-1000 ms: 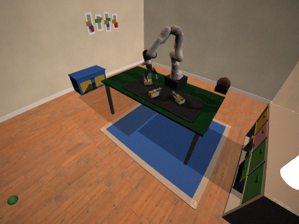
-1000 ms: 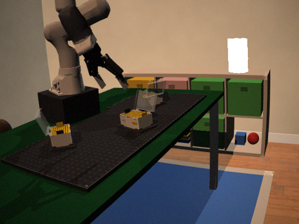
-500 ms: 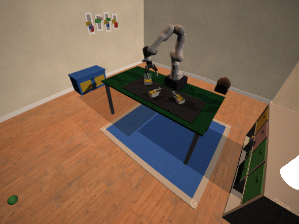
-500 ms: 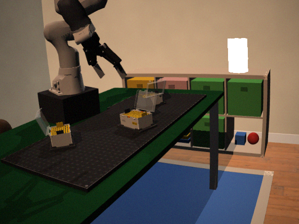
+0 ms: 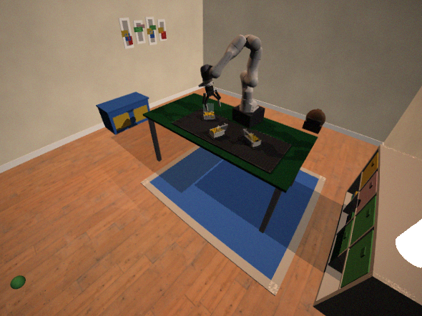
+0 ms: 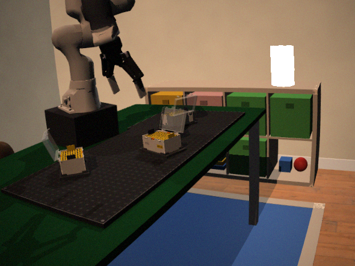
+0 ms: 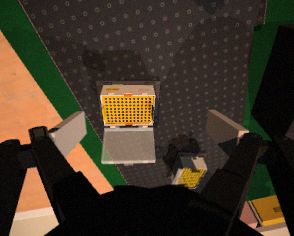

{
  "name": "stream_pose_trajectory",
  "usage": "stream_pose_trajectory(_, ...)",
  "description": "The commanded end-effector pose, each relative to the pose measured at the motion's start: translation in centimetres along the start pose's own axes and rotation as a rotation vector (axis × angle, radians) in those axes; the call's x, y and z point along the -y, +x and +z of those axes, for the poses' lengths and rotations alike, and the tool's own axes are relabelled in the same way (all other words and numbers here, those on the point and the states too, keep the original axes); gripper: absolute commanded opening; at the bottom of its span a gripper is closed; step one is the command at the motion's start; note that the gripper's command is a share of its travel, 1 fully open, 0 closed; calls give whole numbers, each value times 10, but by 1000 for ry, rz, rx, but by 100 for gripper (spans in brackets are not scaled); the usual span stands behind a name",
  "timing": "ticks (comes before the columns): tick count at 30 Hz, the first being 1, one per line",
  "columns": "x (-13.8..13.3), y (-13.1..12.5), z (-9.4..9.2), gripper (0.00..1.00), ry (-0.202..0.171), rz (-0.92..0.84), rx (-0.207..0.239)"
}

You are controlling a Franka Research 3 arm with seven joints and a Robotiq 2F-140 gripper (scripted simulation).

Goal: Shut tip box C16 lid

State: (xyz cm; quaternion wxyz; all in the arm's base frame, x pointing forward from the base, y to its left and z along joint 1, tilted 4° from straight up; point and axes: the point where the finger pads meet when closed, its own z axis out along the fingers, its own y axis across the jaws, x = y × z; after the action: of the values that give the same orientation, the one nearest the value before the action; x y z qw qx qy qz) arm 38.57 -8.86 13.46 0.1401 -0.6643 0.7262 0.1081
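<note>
Box under me: a tip box (image 7: 126, 107) lies below my gripper in the wrist view, its yellow insert (image 7: 127, 109) showing and its clear lid (image 7: 127, 146) open, lying toward the camera from the insert. Its sticker is too small to read, so I cannot tell whether this is C16.
Place: this box sits on the black perforated board (image 7: 190, 60), near the board's edge by the green table (image 7: 15, 30).
Other boxes: a second box (image 7: 189, 172) shows low in the wrist view, partly behind my gripper. From outside I see a middle box (image 6: 162, 141) with its lid (image 6: 174, 120) standing up, and a near box (image 6: 71, 160) with its lid tilted back; the far box (image 6: 188, 109) is mostly hidden behind the middle one's lid.
Gripper: my gripper (image 6: 127, 86) hangs in the air with its fingers spread wide apart and nothing between them; the pads (image 7: 68, 132) stand on either side of the open box in the wrist view, well above it.
Arm: my base stands on a black pedestal (image 6: 54, 114) on the table, behind the board.
Room: a shelf (image 6: 316, 132) with coloured bins stands by the wall, a blue rug (image 6: 225, 231) lies under the table, and a blue cabinet (image 5: 123, 99) stands by the far wall.
</note>
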Motion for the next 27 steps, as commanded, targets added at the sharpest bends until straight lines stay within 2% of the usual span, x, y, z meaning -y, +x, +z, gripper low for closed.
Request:
stream_pose_trajectory(1,6,21,-4,100,-17,167,-110)
stream_pose_trajectory(10,18,64,-10,100,-87,299,-369)
stream_pose_trajectory(12,18,64,-10,100,-87,299,-369)
stream_pose_trajectory(17,25,87,-13,100,-126,375,-514)
stream_pose_trajectory(25,36,126,-19,100,-192,451,-721)
stream_pose_trajectory(27,36,128,-19,100,-208,472,-773)
